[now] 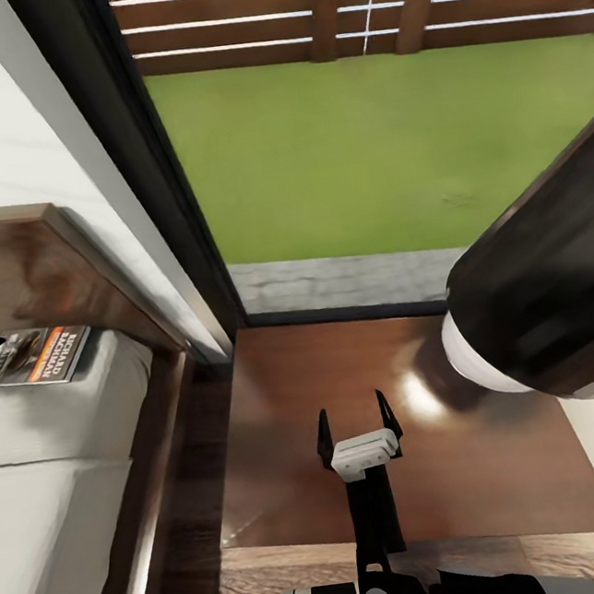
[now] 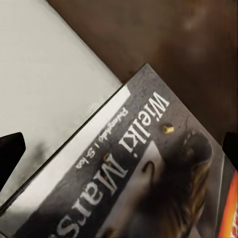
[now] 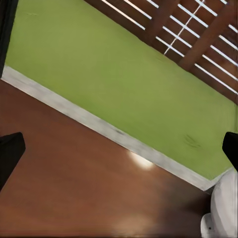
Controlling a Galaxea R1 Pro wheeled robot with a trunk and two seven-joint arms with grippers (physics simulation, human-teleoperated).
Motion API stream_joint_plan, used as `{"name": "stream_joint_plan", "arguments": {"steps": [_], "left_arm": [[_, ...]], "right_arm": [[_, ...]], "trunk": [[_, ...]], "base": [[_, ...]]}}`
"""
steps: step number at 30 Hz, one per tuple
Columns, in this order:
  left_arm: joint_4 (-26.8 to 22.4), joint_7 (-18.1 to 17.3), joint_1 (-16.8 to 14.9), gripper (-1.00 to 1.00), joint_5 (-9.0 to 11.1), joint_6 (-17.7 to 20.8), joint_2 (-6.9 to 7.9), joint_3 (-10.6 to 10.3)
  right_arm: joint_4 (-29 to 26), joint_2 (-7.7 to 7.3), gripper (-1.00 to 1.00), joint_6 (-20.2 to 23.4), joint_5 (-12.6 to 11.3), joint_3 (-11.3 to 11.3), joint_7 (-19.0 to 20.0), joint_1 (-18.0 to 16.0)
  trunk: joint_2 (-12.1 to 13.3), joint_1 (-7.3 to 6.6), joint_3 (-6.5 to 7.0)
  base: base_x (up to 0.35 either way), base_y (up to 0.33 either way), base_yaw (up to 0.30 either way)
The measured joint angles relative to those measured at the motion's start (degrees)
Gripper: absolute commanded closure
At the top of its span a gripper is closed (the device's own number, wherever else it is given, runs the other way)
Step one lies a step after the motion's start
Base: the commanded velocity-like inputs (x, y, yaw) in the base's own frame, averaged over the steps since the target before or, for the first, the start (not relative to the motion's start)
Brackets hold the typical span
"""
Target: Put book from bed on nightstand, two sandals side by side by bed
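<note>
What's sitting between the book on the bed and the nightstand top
In the head view, the bed's dark wooden side rail and headboard end lie between the book and the nightstand; no loose object.

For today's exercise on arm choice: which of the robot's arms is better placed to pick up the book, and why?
Left. Its wrist camera looks closely down on the book lying on the bed, while the right gripper hangs open over the nightstand.

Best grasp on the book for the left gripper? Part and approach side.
The book lies flat on the mattress near the headboard. Likely best: come from above and pinch one free edge, such as the corner in the left wrist view, since it is thin.
</note>
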Motion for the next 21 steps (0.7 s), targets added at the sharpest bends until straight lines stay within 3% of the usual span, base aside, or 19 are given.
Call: {"name": "stream_joint_plan", "arguments": {"steps": [21], "left_arm": [[-0.32, 0.05, 0.02, -1.00, 0.01, 0.00, 0.02, 0.00]], "right_arm": [[0.01, 0.01, -1.00, 0.00, -0.01, 0.02, -0.01, -0.01]], "trunk": [[0.00, 0.00, 0.11]], "base": [[0.000, 0.000, -0.032]]}}
